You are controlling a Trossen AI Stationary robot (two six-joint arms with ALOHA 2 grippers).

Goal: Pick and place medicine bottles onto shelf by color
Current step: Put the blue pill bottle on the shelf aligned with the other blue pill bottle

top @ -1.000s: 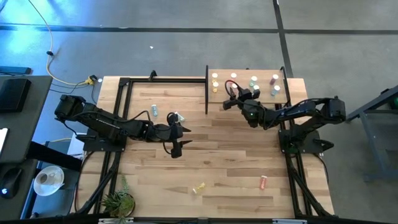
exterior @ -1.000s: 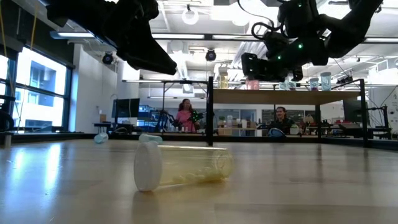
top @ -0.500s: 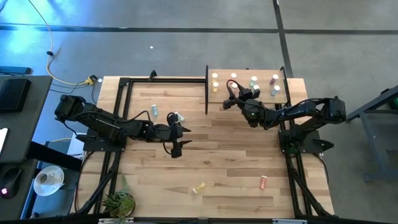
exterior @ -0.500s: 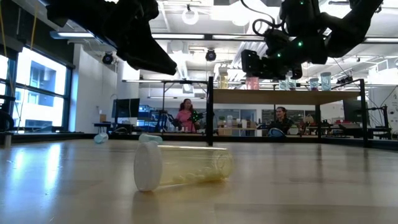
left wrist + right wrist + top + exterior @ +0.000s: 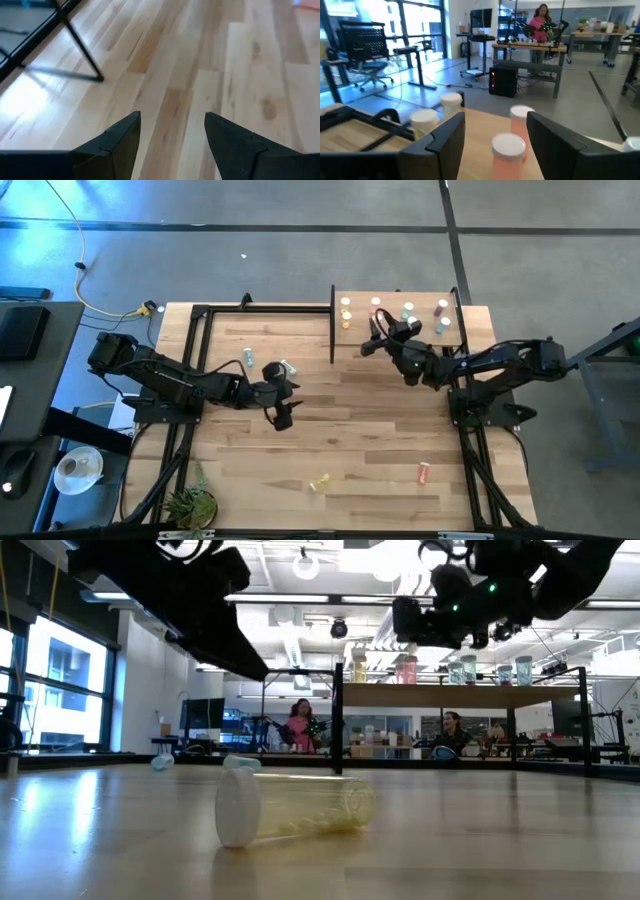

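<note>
My left gripper [image 5: 289, 401] [image 5: 172, 117] is open and empty above the bare tabletop at centre left. My right gripper [image 5: 368, 342] [image 5: 495, 116] is open at the near left part of the shelf [image 5: 392, 331], above its top. A pink-red bottle [image 5: 508, 150] stands upright just ahead of its fingers, a second pink-red one [image 5: 521, 118] behind it. Yellow bottles [image 5: 346, 314], teal bottles [image 5: 409, 314] and purplish bottles [image 5: 441, 316] stand on the shelf. On the table lie two teal bottles [image 5: 248, 357] [image 5: 285, 366], a yellow bottle [image 5: 320, 482] and a pink-red bottle [image 5: 423, 472].
Black metal frame bars [image 5: 205, 310] run along the table's far and left sides, and a dark post [image 5: 332, 330] stands at the shelf's left edge. A small plant [image 5: 190, 502] sits at the near left corner. People sit in the room beyond the table [image 5: 298, 725].
My right gripper has risen. My left gripper has sunk a little and drawn slightly toward the table's left edge. No bottle has moved.
</note>
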